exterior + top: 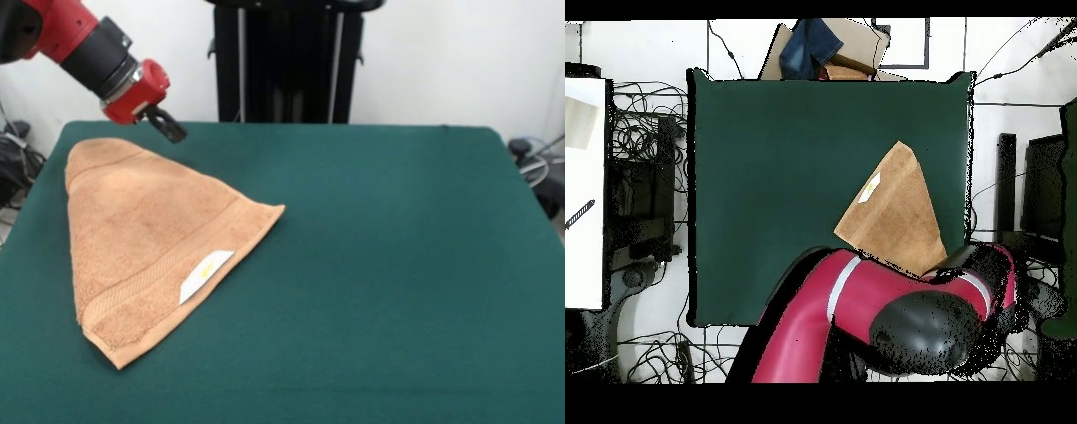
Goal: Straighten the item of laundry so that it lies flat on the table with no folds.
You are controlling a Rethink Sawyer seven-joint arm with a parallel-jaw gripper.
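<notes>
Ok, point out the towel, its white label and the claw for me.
towel (146, 225): front view, middle of the terry cloth.
white label (205, 275): front view, middle of the tag.
claw (168, 126): front view, dark tip.

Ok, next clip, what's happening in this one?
A red and black robot arm has its pincer hovering just past the far narrow end of an orange-tan towel on the green table. It holds nothing. The towel is still folded over into a rough triangle, white label showing, so it is not yet flat.
</notes>
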